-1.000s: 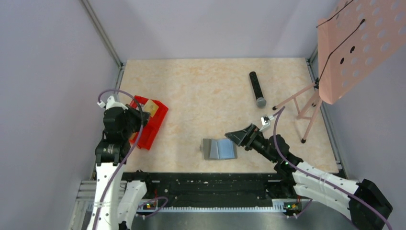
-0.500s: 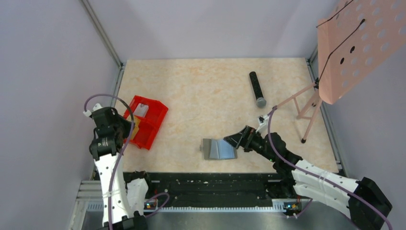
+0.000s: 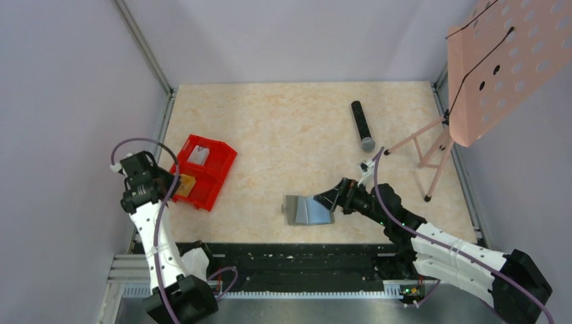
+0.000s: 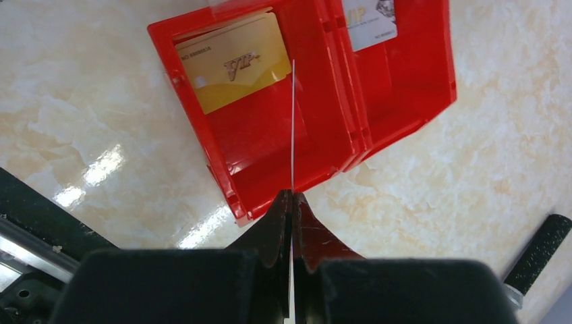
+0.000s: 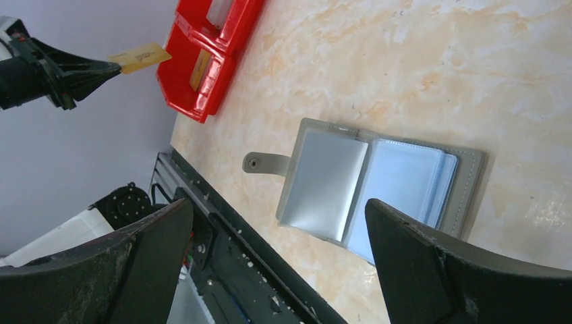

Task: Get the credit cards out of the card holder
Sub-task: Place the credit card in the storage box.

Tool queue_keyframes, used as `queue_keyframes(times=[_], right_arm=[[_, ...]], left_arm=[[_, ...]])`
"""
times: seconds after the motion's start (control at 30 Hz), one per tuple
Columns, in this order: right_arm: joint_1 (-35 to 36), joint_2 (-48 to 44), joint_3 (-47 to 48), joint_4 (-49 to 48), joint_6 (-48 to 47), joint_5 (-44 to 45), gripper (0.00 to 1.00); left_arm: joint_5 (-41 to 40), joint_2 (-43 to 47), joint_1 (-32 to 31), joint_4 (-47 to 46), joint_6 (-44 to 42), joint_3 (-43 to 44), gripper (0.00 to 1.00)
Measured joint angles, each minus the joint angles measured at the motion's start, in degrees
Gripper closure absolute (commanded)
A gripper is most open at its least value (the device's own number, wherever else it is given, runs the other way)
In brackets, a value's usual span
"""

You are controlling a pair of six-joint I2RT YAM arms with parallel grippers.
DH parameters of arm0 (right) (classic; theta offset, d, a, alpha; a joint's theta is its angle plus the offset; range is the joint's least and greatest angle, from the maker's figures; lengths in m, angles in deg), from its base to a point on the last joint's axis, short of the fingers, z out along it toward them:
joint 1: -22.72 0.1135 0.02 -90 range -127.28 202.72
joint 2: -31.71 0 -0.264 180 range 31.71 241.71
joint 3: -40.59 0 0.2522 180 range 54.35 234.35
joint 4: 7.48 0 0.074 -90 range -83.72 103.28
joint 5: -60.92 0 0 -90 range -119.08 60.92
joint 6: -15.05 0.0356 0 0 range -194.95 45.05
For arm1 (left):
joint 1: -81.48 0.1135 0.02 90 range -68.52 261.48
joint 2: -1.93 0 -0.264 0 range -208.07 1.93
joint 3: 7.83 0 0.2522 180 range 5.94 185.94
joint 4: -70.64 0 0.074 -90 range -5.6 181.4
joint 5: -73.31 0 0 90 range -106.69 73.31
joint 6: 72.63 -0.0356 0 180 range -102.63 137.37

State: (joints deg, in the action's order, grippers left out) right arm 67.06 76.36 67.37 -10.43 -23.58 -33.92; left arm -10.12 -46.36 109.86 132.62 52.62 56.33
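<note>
By the red bin point(image 3: 206, 172) the left fingers point(image 4: 293, 202) pinch a card point(image 4: 293, 121) edge-on; on the tabletop point(image 3: 283, 128), near its front middle, the card holder point(image 3: 309, 210) lies open, the right fingers point(image 3: 326, 201) spread wide over its right side

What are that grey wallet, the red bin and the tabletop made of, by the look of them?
The card holder: probably matte faux leather or fabric outside, with clear glossy plastic sleeves that catch the light. The red bin: rigid moulded plastic, smooth and slightly shiny, with ribbed walls. The table: likely laminate printed like beige marble; bright reflections show a glossy finish.
</note>
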Motion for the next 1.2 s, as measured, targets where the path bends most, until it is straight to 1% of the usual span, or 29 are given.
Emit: queue_keyframes(times=[0.2,0.47,0.7,1.2], right_arm=[[-0.02,0.07,1.44,1.36,-1.27,-0.46,0.01],[-0.39,3.17,4.61,1.97,-2.71,-1.27,0.01],[-0.72,4.28,5.92,2.62,-3.41,-2.32,0.01],[-0.98,3.08,6.29,3.67,-3.69,-1.9,0.01]], left_arm=[[0.02,-4.55,1.92,-2.14,-0.48,-1.29,1.0],[1.6,-10.4,2.23,-6.36,-2.05,-1.81,1.0],[0.57,-15.45,2.29,-8.66,-3.91,-1.81,1.0],[-0.44,-21.59,2.34,-11.28,-5.27,-1.42,1.0]])
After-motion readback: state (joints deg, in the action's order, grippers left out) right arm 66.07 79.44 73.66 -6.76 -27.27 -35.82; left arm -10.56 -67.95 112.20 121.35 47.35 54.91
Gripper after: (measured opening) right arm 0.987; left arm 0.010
